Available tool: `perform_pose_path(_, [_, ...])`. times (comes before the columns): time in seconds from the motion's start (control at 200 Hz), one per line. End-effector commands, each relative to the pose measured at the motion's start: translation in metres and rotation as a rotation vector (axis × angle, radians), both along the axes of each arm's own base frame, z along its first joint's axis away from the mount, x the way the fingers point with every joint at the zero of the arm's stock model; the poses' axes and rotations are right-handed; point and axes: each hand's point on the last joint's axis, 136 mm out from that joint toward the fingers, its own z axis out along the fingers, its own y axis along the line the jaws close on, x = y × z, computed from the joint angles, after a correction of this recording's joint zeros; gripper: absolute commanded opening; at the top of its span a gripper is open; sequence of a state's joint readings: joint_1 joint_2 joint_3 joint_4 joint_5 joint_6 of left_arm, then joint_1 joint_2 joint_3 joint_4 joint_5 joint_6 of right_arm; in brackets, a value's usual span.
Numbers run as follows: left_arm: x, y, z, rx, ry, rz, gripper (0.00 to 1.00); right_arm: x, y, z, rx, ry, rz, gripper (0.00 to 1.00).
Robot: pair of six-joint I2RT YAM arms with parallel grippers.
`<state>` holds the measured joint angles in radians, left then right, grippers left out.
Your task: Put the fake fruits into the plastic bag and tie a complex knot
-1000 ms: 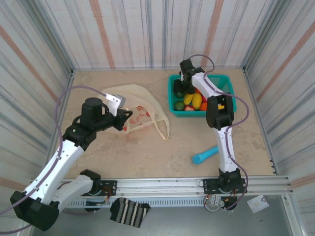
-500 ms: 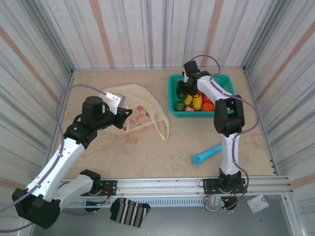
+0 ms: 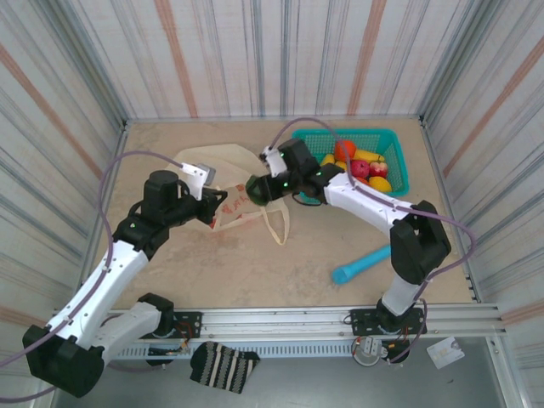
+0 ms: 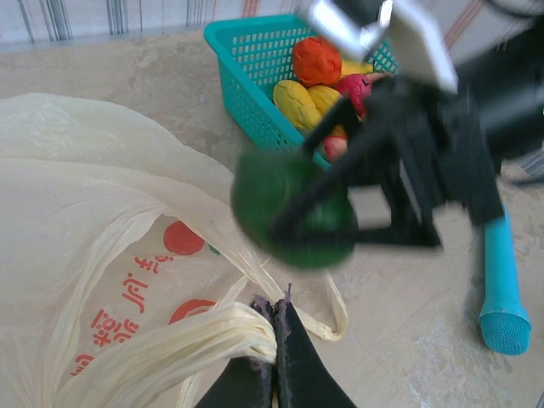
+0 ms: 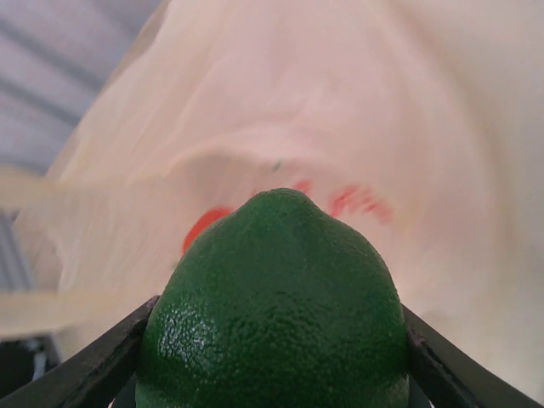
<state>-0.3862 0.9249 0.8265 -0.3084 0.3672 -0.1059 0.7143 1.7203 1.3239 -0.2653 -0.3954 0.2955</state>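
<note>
My right gripper (image 3: 260, 189) is shut on a dark green fake fruit (image 5: 274, 313), held in the air just right of the plastic bag (image 3: 228, 183). From the left wrist the same green fruit (image 4: 294, 209) looks blurred, hanging above the bag's handles. The cream bag (image 4: 93, 229) with red-orange prints lies on the table, and my left gripper (image 4: 274, 316) is shut on one bunched loop handle (image 4: 187, 344). The other fake fruits (image 3: 361, 167), red, orange and yellow, lie in the teal basket (image 3: 400, 167).
A blue cylindrical stick (image 3: 360, 264) lies on the table right of centre, also the blue stick (image 4: 501, 289) in the left wrist view. Striped walls close in the table on three sides. The bag's second handle (image 3: 277, 223) loops toward the table's middle.
My right arm swung from the basket leftward to the bag, carrying the green fruit. The left gripper kept its hold on the handle and barely moved.
</note>
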Motion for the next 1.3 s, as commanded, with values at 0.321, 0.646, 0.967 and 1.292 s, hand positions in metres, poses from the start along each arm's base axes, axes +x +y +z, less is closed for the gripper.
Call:
perform_pose_path(0.321, [-0.008,-0.008,0.017,-0.078,-0.066,-0.058,0.00,0.021,0.072,-0.052,0.023,0.089,-0.002,0.48])
perform_pose_path(0.646, [-0.018,-0.012,0.026,-0.071,-0.095,-0.106,0.00,0.081,0.076,-0.035,0.053,-0.105,-0.328,0.79])
perform_pose_path(0.967, [-0.013,-0.005,0.028,-0.053,-0.102,-0.062,0.00,0.055,0.061,-0.008,0.107,-0.122,-0.236,0.67])
perform_pose_path(1.292, [-0.003,-0.001,0.032,-0.089,-0.011,0.016,0.00,0.014,0.000,0.058,0.205,-0.154,-0.186,0.47])
